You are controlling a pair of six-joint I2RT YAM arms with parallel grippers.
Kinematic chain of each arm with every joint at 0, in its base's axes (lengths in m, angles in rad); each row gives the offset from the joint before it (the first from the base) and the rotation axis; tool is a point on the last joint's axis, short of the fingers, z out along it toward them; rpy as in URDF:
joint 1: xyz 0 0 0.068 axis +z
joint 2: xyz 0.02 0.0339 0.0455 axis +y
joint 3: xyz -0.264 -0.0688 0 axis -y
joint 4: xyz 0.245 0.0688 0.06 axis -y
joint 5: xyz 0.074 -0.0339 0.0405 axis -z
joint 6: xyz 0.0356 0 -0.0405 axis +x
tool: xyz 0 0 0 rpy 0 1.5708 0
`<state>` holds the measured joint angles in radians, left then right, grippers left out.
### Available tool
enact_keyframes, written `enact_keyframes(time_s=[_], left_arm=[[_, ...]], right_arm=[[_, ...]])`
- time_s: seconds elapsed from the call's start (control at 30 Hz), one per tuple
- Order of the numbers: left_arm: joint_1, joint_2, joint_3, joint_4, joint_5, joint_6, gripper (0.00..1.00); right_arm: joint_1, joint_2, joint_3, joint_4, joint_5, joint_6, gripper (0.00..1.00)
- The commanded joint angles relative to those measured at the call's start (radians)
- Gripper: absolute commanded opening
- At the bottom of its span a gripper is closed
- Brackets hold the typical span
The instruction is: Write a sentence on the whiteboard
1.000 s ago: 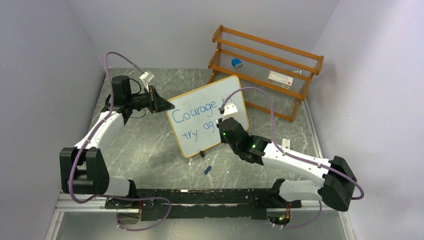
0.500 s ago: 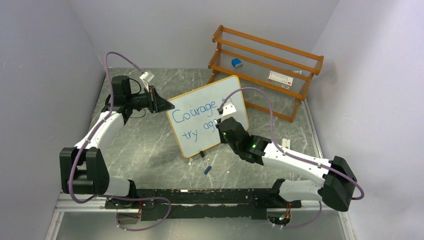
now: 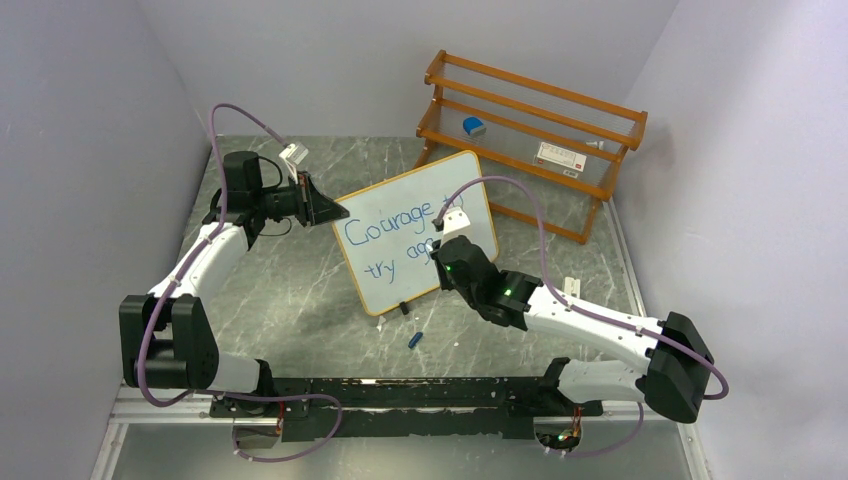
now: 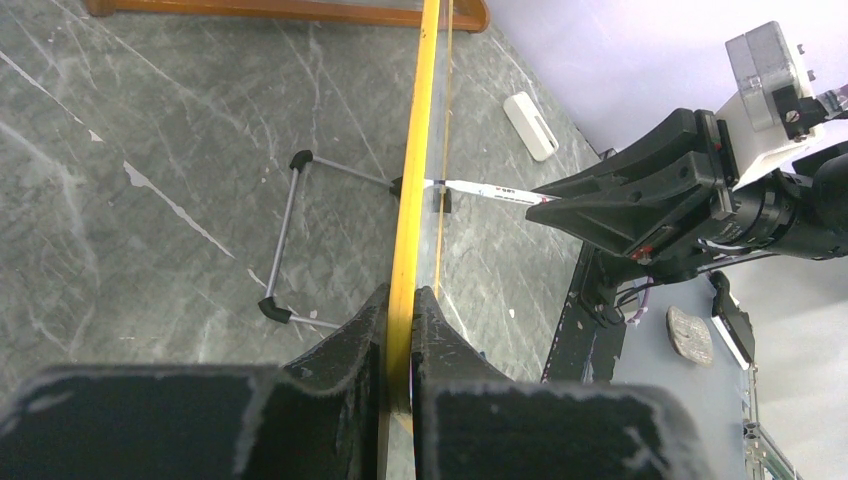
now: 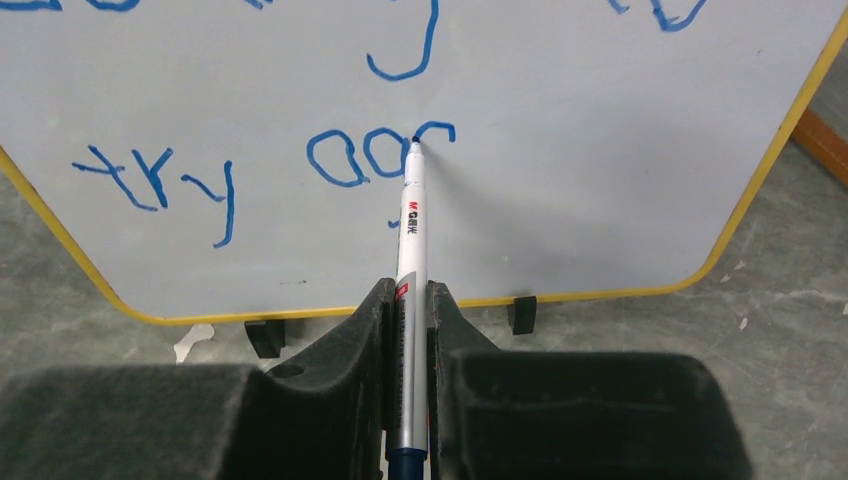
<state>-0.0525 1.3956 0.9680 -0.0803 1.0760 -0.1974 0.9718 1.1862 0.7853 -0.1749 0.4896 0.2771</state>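
Observation:
The whiteboard (image 3: 405, 288), white with an orange-yellow frame, stands tilted at mid-table. My left gripper (image 3: 322, 210) is shut on its left edge; in the left wrist view the frame (image 4: 418, 150) runs straight between the gripper (image 4: 400, 295) jaws. The sentence (image 3: 385, 228) is in blue: "Courage" on top, "try" (image 5: 150, 180) below, then two round letters and a short arc. My right gripper (image 5: 407, 290) is shut on a silver marker (image 5: 411, 230). The marker's tip touches the board at the end of that arc. The rest of the top line is partly hidden behind the right arm's cable.
A wooden rack (image 3: 530, 130) stands at the back right, holding a blue item (image 3: 474, 126) and a white box (image 3: 558, 155). A blue cap (image 3: 414, 340) lies on the table in front of the board. A wire stand (image 4: 290, 240) props the board from behind.
The right gripper with the marker has shifted slightly and the second line has gained a stroke. The left arm and the board have not moved.

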Motion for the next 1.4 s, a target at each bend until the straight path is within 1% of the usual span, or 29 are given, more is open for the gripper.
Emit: enact_keyframes(time_s=[0.0, 0.53, 0.93, 1.37], left_arm=[[-0.029, 0.037, -0.009, -0.074, -0.092, 0.057, 0.05], [-0.029, 0.038, -0.009, -0.076, -0.093, 0.058, 0.05], [-0.029, 0.038, -0.009, -0.072, -0.091, 0.056, 0.05], [-0.029, 0.038, -0.009, -0.074, -0.09, 0.058, 0.05]], right_arm=[[0.004, 0.0, 0.007, -0.055, -0.034, 0.014, 0.0], [0.003, 0.003, -0.004, -0.091, 0.05, 0.031, 0.0], [-0.002, 0.0, -0.008, 0.006, 0.077, 0.019, 0.0], [-0.007, 0.0, 0.003, 0.051, 0.092, 0.008, 0.0]])
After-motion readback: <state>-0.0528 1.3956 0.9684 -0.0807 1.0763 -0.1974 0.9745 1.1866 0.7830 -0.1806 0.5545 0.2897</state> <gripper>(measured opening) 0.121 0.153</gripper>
